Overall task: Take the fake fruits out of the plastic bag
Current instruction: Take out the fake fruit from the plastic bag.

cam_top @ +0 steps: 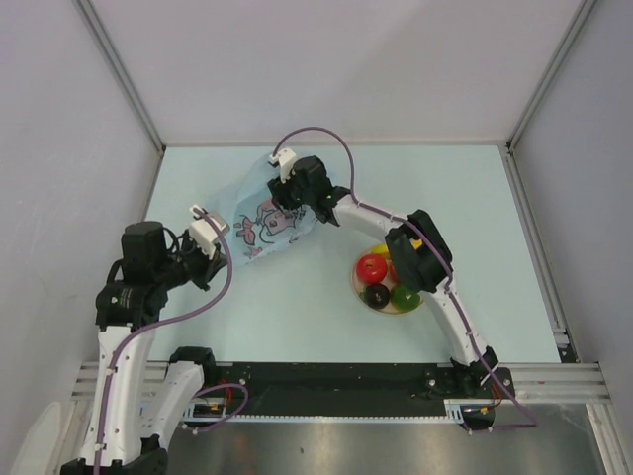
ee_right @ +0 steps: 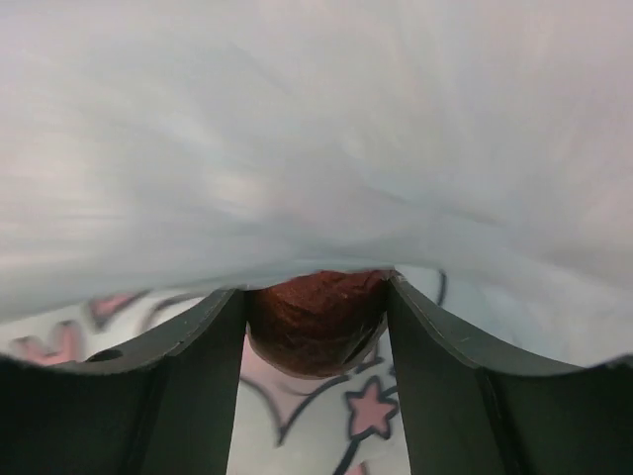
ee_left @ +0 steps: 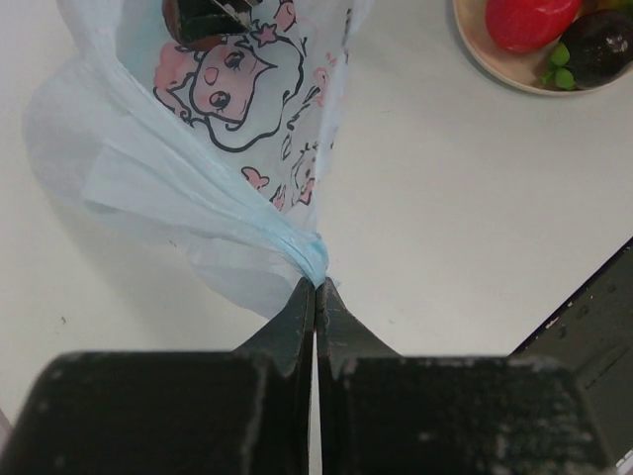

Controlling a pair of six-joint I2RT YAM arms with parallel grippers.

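Plastic bag (ee_left: 198,148): lying on the table (cam_top: 475,198), left of centre and toward the far side. Its bunched near-left corner is pinched by the left gripper (ee_left: 316,287), whose jaws are fully closed on the film.

Right gripper (ee_right: 315,289): reached into the bag's far end from the right. The jaws are held about half apart, with a reddish-brown fruit (ee_right: 316,332) filling the gap between them. Both inner faces appear to be against it. How firm the grip is cannot be told. The fruit is inside the bag, under the blue film.

Plate (ee_left: 485,59): to the right of the bag and nearer, well apart from it. On it are seen a red apple (ee_left: 529,20), a dark purple fruit (ee_left: 605,49), a green fruit (cam_top: 404,296), and an orange-red and a yellow one (cam_top: 416,242) partly hidden by the right arm.

Progress, as judged: most of the work is done, with five fruits already out. One fruit is left, now being gripped. Lifting it clear of the bag and setting it down is not yet done. No other fruit can be made out in the bag, though much of its inside is hidden.
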